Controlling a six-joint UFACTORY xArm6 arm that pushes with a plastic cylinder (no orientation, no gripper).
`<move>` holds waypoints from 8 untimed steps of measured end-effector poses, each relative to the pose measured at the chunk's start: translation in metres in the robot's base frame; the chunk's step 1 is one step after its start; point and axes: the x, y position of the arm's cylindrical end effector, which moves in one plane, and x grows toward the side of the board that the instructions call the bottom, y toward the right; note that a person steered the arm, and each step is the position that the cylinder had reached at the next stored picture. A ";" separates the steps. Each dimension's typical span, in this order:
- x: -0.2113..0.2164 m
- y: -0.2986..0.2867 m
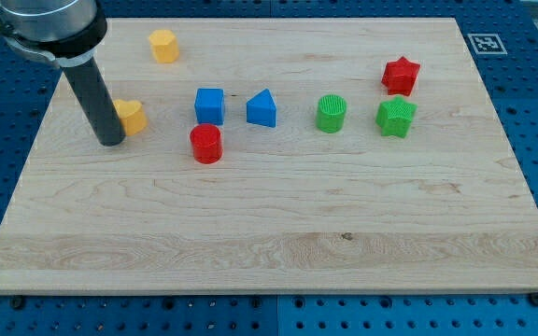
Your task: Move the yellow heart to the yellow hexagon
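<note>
1. My tip (111,143) rests on the wooden board (278,252) near its left edge. It is the blunt end of a straight dark rod, so there are no jaws to be apart or together, and it holds nothing.
2. The yellow heart (131,117) sits just to the right of the rod and slightly farther back than the tip. The rod covers its left edge, so it looks pressed against the rod, though the exact contact is hidden.
3. The heart is a small, chunky block, orange-yellow, with a rounded top outline and flat sides. Only its right part is visible.
4. The yellow hexagon (163,45) stands farther back on the board and a little to the right of the heart, well apart from it and close to the far edge.
5. To the right of the heart are a blue cube (209,105) and a blue triangle (261,109) side by side, with a red cylinder (206,144) just in front of the cube.
6. Farther right are a green cylinder (331,114) and a green star (396,118), with a red star (401,75) just behind the green star.
7. A square black-and-white marker (483,43) is at the far right corner of the board.
</note>
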 end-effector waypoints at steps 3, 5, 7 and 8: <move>-0.008 0.013; -0.058 0.032; -0.084 0.038; -0.075 0.038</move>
